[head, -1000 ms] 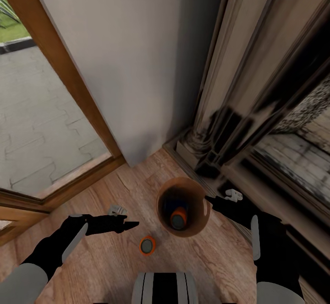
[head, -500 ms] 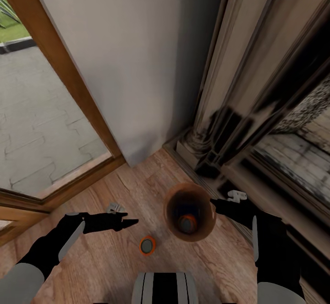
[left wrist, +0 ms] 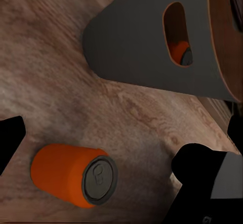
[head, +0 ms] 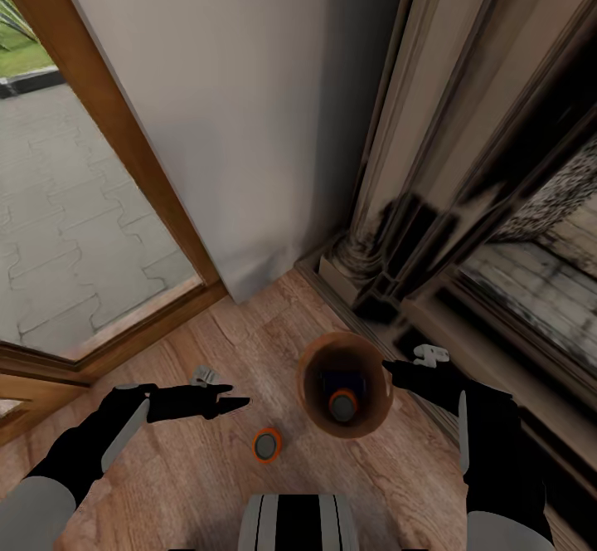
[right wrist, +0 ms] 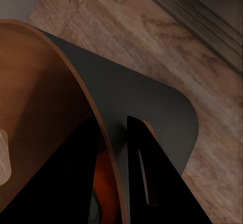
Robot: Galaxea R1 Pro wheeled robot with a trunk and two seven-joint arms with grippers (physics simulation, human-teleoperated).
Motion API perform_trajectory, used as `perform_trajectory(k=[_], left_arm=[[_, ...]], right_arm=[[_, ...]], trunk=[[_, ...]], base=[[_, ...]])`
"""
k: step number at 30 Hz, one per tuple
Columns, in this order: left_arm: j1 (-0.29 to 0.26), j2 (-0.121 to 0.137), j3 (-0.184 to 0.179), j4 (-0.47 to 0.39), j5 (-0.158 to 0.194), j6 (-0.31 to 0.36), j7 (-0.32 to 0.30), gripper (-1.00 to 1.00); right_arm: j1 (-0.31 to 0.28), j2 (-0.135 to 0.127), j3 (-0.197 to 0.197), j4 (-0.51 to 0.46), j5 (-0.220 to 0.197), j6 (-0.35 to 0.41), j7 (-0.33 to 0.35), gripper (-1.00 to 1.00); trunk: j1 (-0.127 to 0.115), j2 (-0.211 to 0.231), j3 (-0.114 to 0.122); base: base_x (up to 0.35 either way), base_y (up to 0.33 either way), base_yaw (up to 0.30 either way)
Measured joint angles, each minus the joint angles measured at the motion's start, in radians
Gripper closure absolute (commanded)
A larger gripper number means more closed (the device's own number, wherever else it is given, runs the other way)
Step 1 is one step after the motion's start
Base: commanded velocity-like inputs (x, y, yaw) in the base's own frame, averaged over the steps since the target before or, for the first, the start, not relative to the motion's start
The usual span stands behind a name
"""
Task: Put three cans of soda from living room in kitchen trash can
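Down on the light wood floor (head: 191,468), our small orange soda can (head: 266,446) stands upright just below our empty, spread left pincer (head: 230,404), nearer than the right pincer (head: 391,366) clamped on the grey tapered bin's brown rim (head: 377,368).

- Head view: soft, even daylight enters from the glass door (head: 75,202) at the left; the paving outside is brightest.
- The grey wall (head: 249,103) darkens toward its right edge, beside the dark fireplace surround (head: 464,161), which carries smeared, blurry reflections.
- Straight edges lean outward toward the corners, a wide-angle stretch.
- Both wrist views are dimmer and soft, with blurred floor (left wrist: 61,82) grain.
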Motion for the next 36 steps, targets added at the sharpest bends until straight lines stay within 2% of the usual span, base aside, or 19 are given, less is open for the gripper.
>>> perform_trajectory(k=[4,8,12,17,22,35,36], left_arm=[[0.000,0.000,0.000,-0.002,-0.001,-0.001,-0.022,-1.00],[0.001,-0.022,-0.001,0.000,-0.006,-0.001,-0.028,-1.00],[0.001,-0.025,-0.001,0.001,-0.006,-0.001,-0.028,-1.00],[0.001,-0.022,0.001,-0.006,-0.009,-0.005,-0.039,-1.00],[0.001,-0.021,0.018,-0.033,-0.005,-0.015,-0.042,-1.00],[0.001,-0.019,0.019,-0.047,-0.005,-0.016,-0.042,-1.00],[0.001,-0.019,0.019,-0.048,-0.005,-0.016,-0.042,-1.00]], right_arm=[[0.000,0.000,-0.001,-0.003,0.005,0.004,0.003,1.00],[0.000,0.000,-0.005,-0.024,0.037,0.001,0.017,1.00],[0.000,0.000,-0.004,-0.046,0.058,0.005,0.016,1.00],[0.010,0.000,-0.009,-0.048,0.050,-0.008,0.017,1.00],[-0.011,0.000,-0.015,-0.049,0.075,0.018,0.018,1.00],[-0.012,0.000,-0.015,-0.051,0.079,0.027,0.019,1.00],[-0.013,0.000,-0.016,-0.051,0.074,0.057,0.018,1.00]], trunk=[[0.000,0.000,0.000],[0.000,0.000,0.000],[0.000,0.000,0.000],[0.000,0.000,0.000],[0.000,0.000,0.000],[0.000,0.000,0.000],[0.000,0.000,0.000]], base=[[0.000,0.000,0.000],[0.000,0.000,0.000],[0.000,0.000,0.000],[0.000,0.000,0.000],[0.000,0.000,0.000],[0.000,0.000,0.000],[0.000,0.000,0.000]])
